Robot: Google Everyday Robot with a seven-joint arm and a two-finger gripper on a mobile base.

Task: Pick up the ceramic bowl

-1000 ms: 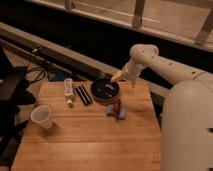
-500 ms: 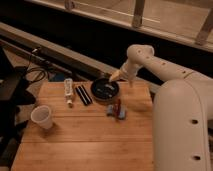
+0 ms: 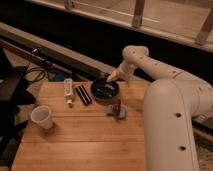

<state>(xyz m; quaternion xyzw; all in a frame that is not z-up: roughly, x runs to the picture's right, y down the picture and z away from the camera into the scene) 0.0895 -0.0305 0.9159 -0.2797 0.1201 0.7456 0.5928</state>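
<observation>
The ceramic bowl [image 3: 104,90] is round, shallow and black. It sits on the wooden table [image 3: 80,135] near the far edge. My gripper [image 3: 112,76] hangs just above the bowl's far right rim, at the end of the white arm [image 3: 150,62] that reaches in from the right. The translucent white plastic cup [image 3: 42,116] stands upright at the table's left side, well away from the gripper.
A white tube [image 3: 68,90] and a black bar [image 3: 83,95] lie left of the bowl. A small blue and red object [image 3: 116,109] lies just in front of it. Cables and dark equipment [image 3: 20,82] are at the left. A dark ledge runs behind the table.
The arm's large white body has swung further into view at the right and front. The gripper stays near the bowl's far right rim. The objects on the table have not moved.
</observation>
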